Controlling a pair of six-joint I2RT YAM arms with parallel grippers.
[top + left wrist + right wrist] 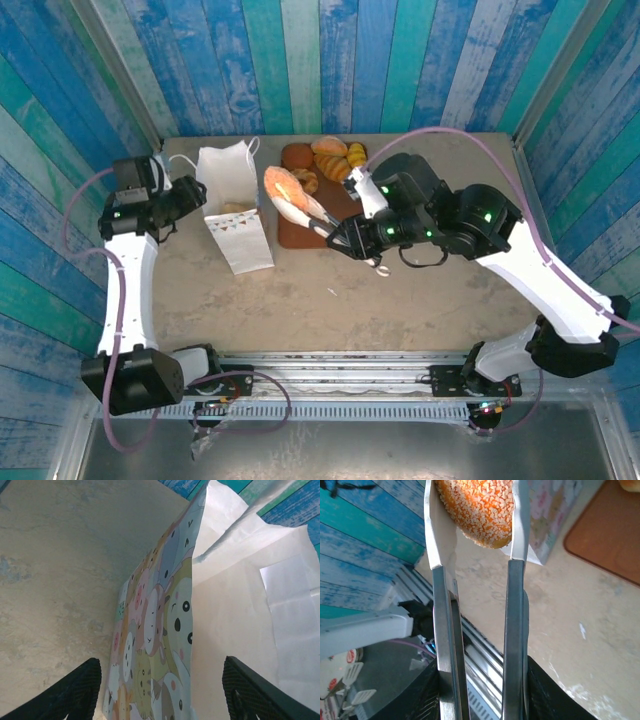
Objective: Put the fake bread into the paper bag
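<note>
1. Right pincer [345,238] is clenched on the handle end of a pair of metal tongs [318,215], just right of the top view's centre.
2. In the right wrist view the right pincer [480,680] sits at the bottom edge. Its black fingers [540,692] press the two steel arms of the tongs [516,630] from outside.
3. The tongs' tips pinch a piece of seeded bread [480,510], orange with pale grains, at the top centre of that frame.
4. From above, the seeded bread [283,188] hangs over the left edge of the brown board [300,232], just right of the paper bag [235,205] and apart from it.
5. The other bread pieces [330,160] lie clustered on the upper part of the board, near the back of the surface [400,300].
6. The paper bag stands upright on the surface, upper left of centre, with its mouth open upward.
7. Left pincer [185,200] is beside the bag's left side in the top view.
8. In the left wrist view the left pincer [161,662] is released. Its dark fingers [75,690] are spread at the bottom corners.
9. The bag's cartoon-printed wall [160,630] stands between those fingers.
</note>
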